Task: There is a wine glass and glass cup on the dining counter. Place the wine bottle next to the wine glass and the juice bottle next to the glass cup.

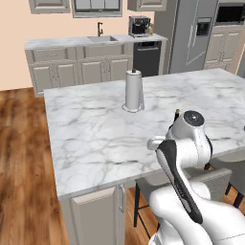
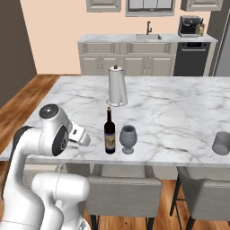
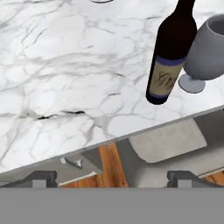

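Note:
On the dining counter (image 2: 179,112), near its front edge, the dark wine bottle (image 2: 109,132) stands upright just left of the smoky-grey wine glass (image 2: 128,138). The short grey glass cup (image 2: 221,143) sits far to the right along the same edge. In the hand view the wine bottle (image 3: 171,52) and the wine glass (image 3: 205,48) are at the upper right. My gripper (image 3: 112,176) is open and holds nothing. It hovers off the counter's front edge, left of the bottle and apart from it. The bottle's top (image 1: 177,113) peeks out behind my arm. The juice bottle is out of view.
A paper towel roll (image 2: 117,86) stands upright mid-counter behind the bottle. Grey stools (image 2: 123,188) are tucked under the front edge, one (image 3: 168,142) right below my gripper. A sink counter (image 2: 148,38) with a coffee machine (image 2: 189,25) runs along the back wall.

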Robot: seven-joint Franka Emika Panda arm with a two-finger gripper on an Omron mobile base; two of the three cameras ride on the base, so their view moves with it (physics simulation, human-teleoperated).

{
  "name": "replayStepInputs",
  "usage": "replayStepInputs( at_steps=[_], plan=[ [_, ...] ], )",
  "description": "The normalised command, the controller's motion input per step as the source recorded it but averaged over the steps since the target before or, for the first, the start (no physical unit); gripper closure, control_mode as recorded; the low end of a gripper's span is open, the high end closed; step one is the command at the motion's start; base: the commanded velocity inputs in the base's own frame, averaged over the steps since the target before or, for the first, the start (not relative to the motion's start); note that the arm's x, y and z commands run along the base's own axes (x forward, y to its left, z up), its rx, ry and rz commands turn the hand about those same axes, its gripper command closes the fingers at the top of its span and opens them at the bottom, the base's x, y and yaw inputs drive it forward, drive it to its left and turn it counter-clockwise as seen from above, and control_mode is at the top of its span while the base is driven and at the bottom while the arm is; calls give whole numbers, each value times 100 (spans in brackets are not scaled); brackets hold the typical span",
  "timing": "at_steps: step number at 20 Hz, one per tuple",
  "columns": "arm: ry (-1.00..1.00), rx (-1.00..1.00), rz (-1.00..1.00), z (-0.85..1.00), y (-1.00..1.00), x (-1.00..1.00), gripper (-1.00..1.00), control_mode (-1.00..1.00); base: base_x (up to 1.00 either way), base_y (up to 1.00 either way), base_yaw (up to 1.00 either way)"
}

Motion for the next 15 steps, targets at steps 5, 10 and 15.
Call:
replayStepInputs(
  at_steps=[5, 10, 15],
  plan=[
    [12, 2, 29, 36, 14, -49, -100, -100, 0, 0, 0],
    [7, 0, 23, 27, 21, -53, -100, -100, 0, 0, 0],
    [0, 0, 9, 16, 16, -64, -100, -100, 0, 0, 0]
  ],
)
